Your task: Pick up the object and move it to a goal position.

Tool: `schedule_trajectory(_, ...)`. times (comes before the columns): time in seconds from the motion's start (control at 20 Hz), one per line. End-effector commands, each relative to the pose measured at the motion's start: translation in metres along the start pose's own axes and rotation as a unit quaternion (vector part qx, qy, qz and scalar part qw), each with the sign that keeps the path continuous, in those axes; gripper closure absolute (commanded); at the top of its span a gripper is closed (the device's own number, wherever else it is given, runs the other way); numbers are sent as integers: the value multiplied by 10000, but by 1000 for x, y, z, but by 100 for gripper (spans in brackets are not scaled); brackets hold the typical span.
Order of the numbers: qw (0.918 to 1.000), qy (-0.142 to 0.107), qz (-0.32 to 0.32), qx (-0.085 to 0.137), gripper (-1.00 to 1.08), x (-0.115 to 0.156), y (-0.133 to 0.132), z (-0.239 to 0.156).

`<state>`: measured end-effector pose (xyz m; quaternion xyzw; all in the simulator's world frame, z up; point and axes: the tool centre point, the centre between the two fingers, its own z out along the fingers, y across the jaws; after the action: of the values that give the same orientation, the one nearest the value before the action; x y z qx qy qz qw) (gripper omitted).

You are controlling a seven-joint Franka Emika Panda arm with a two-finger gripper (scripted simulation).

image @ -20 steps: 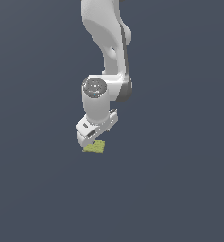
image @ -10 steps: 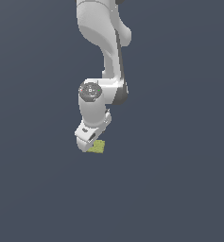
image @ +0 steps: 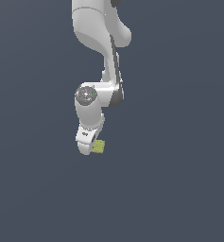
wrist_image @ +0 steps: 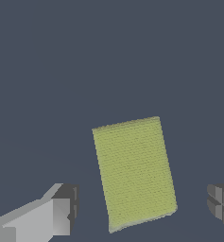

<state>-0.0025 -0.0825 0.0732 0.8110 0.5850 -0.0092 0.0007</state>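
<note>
Pincer (wrist_image: pixel 142 210) is standing spread wide in the wrist view, with one finger (wrist_image: pixel 61 212) on one side of the block (wrist_image: pixel 133 172) and the other finger (wrist_image: pixel 221 205) well off on the far side. Neither pad is touching it; bare dark floor (wrist_image: pixel 108 56) is showing in both gaps, the gap being wider on the side of the second finger. Nothing is being gripped.

Seen from the exterior view, the white arm (image: pixel 101 56) is reaching down from the top of the frame and bending at a round joint (image: pixel 86 96). Its pincer (image: pixel 88 142) is hanging low over the floor (image: pixel 179 189), partly covering the block (image: pixel 99 147), which is peeking out on the exterior view's right of the white hand. The block is yellow-green with a faintly woven face, lying slightly turned relative to the fingers.
</note>
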Motion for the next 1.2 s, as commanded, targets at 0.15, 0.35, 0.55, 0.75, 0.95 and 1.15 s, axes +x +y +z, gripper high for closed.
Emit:
schedule_trajectory(0.15, 9984, 37, -569, -27, -92, -5, 2, 7)
schedule_trajectory(0.35, 9964, 56, -849, -42, -92, -7, 3, 10)
schedule_trajectory(0.55, 9947, 68, -1027, -52, -92, -9, 4, 12)
schedule_trajectory(0.75, 9939, 73, -1103, -57, -92, -10, 4, 13)
schedule_trajectory(0.95, 9941, 72, -1085, -55, -92, -10, 4, 15)
schedule_trajectory(1.15, 9940, 71, -1092, -55, -92, -9, 4, 27)
